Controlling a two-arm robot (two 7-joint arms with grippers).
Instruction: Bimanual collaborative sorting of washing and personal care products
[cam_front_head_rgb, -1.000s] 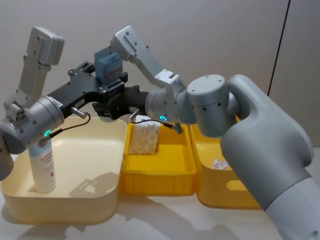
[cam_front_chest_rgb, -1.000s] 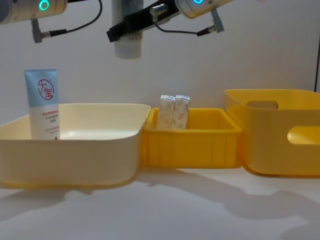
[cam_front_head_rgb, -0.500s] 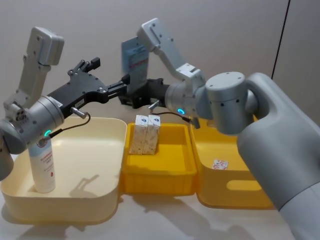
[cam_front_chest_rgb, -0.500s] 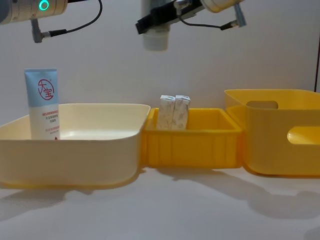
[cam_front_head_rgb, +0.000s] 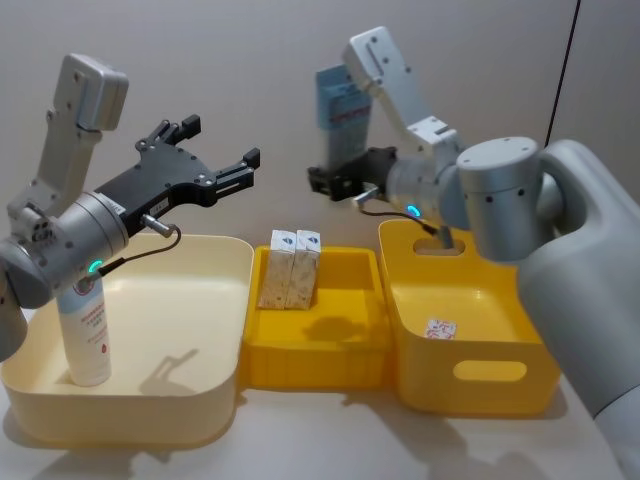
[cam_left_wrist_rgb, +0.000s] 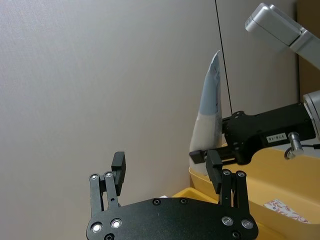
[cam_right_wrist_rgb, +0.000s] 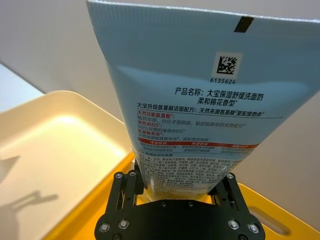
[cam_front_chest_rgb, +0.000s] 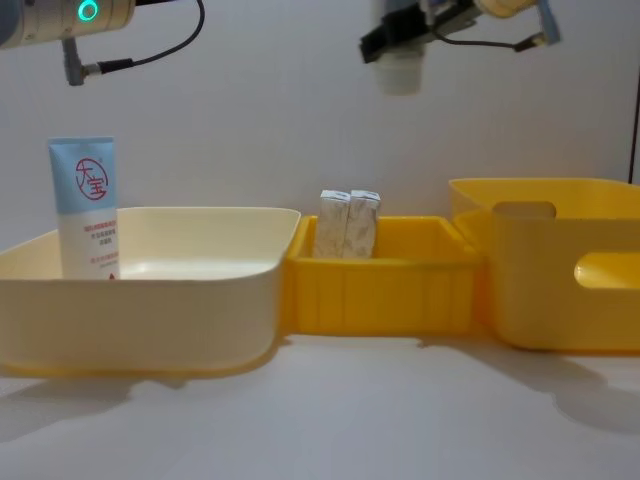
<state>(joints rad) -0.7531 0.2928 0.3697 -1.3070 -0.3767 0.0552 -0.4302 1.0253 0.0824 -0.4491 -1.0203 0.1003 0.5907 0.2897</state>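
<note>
Plain grey wall behind, pale tabletop (cam_front_chest_rgb: 330, 420) below. At far left, a cream bin (cam_front_head_rgb: 190, 300) with a blue-and-white tube (cam_front_head_rgb: 87, 335) upright in its near left corner, red round logo facing out. Above it, the left gripper (cam_front_head_rgb: 222, 172) raised on a bent arm, reaching toward the middle, fingers (cam_left_wrist_rgb: 118, 167) spread apart and empty. In the middle, a shallow yellow bin (cam_front_head_rgb: 330, 340) holding two speckled cartons (cam_front_head_rgb: 290, 268) upright, side by side, touching. Farther right, the right gripper (cam_right_wrist_rgb: 175, 187) high over the gap between the shallow bin and a deep yellow bin (cam_front_head_rgb: 470, 330), clamped on a second tube (cam_front_head_rgb: 342, 110), cap down, flat end up.
</note>
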